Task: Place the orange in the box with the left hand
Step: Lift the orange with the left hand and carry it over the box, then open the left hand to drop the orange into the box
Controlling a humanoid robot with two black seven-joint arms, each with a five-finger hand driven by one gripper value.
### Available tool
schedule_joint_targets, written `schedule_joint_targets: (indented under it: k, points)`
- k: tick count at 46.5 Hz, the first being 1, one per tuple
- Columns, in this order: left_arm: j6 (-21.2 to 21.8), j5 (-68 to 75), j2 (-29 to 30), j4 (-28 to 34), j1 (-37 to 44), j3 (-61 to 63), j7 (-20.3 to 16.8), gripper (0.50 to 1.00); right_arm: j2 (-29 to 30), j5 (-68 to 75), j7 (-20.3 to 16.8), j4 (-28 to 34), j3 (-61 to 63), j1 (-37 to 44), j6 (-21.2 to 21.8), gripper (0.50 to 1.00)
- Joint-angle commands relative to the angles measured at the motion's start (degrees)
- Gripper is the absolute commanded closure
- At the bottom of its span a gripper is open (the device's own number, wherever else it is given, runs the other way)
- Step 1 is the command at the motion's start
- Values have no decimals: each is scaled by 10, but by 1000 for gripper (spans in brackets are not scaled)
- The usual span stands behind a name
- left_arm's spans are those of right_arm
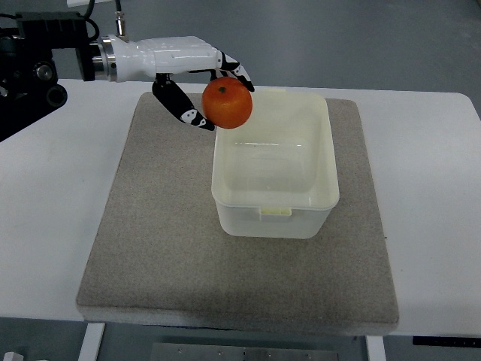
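An orange (227,103) is held in the air by my left hand (204,89), whose black-tipped fingers are curled around it. The white arm reaches in from the upper left. The orange hangs over the far left corner of a translucent white plastic box (316,197), which stands on the grey mat and holds nothing. The right hand does not show.
A grey felt mat (158,248) covers the middle of a white table (428,195). Black robot hardware (30,71) sits at the upper left corner. The table's front edge runs along the bottom of the picture.
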Motion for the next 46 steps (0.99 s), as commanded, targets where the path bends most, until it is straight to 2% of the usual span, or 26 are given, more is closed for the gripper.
schedule_joint_targets:
  k: [1,7,11,13,32,35,40,43,46]
  points:
    - [1,2,-25,1,5,1,1,1000,0,0,0,0,0,0,0,568]
    - [10,5,-48,4,11,0,11,990,0,0,0,0,0,0,0,568]
    - [10,6,-53,5,12,0,20,806,0,0,0,0,0,0,0,568]
    - [10,6,-53,6,12,0,23,742,0,0,0,0,0,0,0,568]
    - [16,67,-65,27,31,4,32,722,0,0,0,0,0,0,0,568]
    - [24,67,-65,27,32,3,32,635,0,0,0,0,0,0,0,568]
    - [33,67,-66,27,35,3,32,607,0,0,0,0,0,0,0,568]
    - [35,63,-65,27,35,1,32,534,0,0,0,0,0,0,0,568]
    - [32,61,-64,27,36,2,32,510,0,0,0,0,0,0,0,568]
